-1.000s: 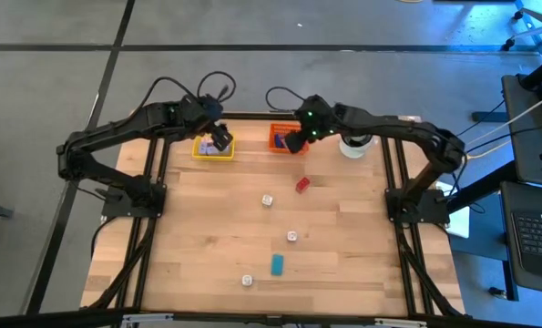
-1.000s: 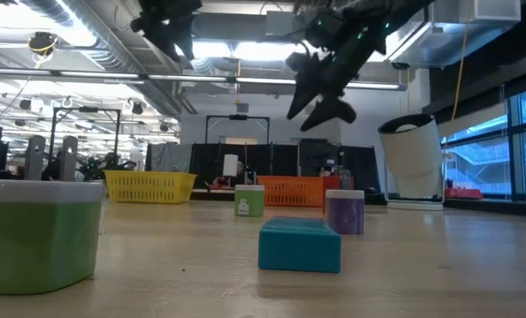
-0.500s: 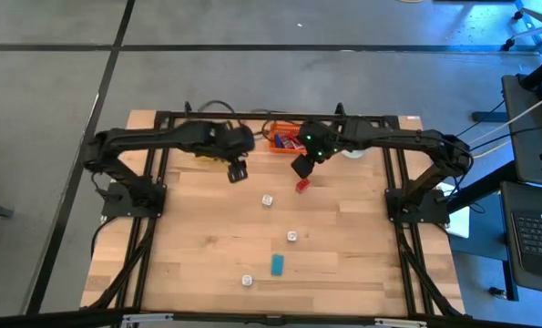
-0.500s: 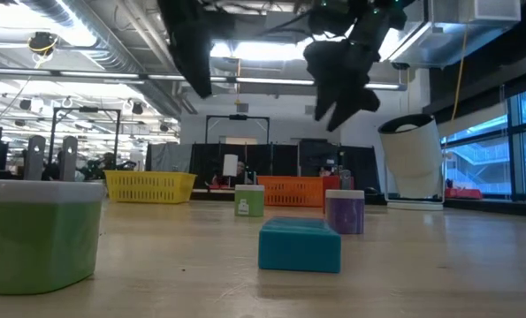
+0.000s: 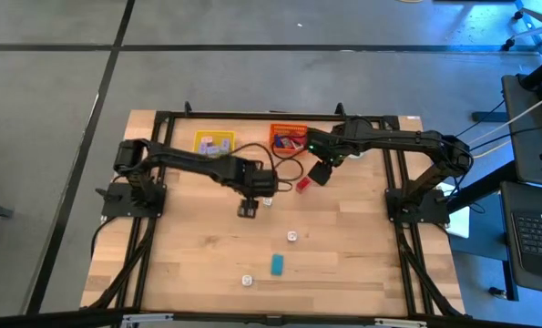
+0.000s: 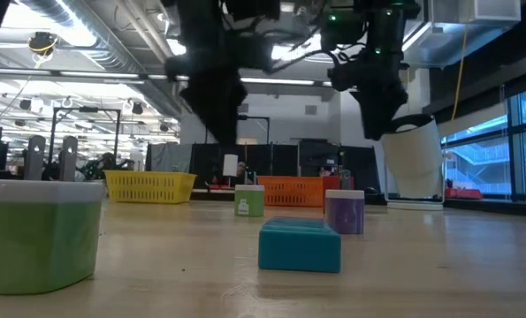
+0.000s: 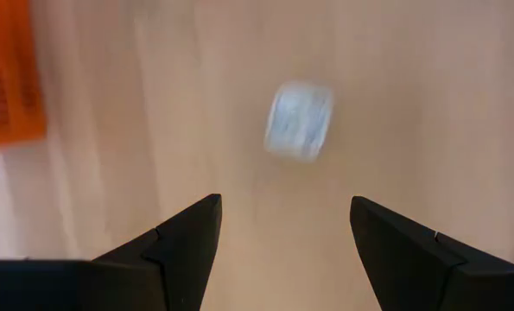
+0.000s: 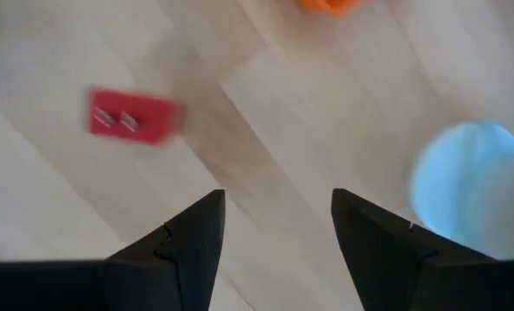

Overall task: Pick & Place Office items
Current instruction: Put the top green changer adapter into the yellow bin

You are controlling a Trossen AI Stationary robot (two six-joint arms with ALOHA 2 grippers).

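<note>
The office items lie scattered on the wooden table. A white cube [image 7: 299,121] lies just ahead of my left gripper [image 7: 282,203], which hangs open above the table's middle [image 5: 250,206], pointing down. A red block [image 8: 134,117] lies flat beside my right gripper [image 8: 278,197], which stands open just right of it [image 5: 318,173] and above the table. Nearer the front edge lie another white cube [image 5: 292,236], a teal block [image 5: 277,264] and a third cube [image 5: 248,280]. Neither gripper has anything between its fingers.
A yellow tray [image 5: 213,143] and an orange tray [image 5: 288,138] with pieces in them stand at the far edge. The white round container [image 8: 472,181] stands right of the orange tray, partly under my right arm. Bare wood lies at the table's left and right.
My left gripper has swung from above the yellow tray toward the near edge and the right, sinking and rolling, to the white cube at mid-table. My right gripper has moved from the orange tray toward the near edge, tipping downward beside the red block. No item has moved.
</note>
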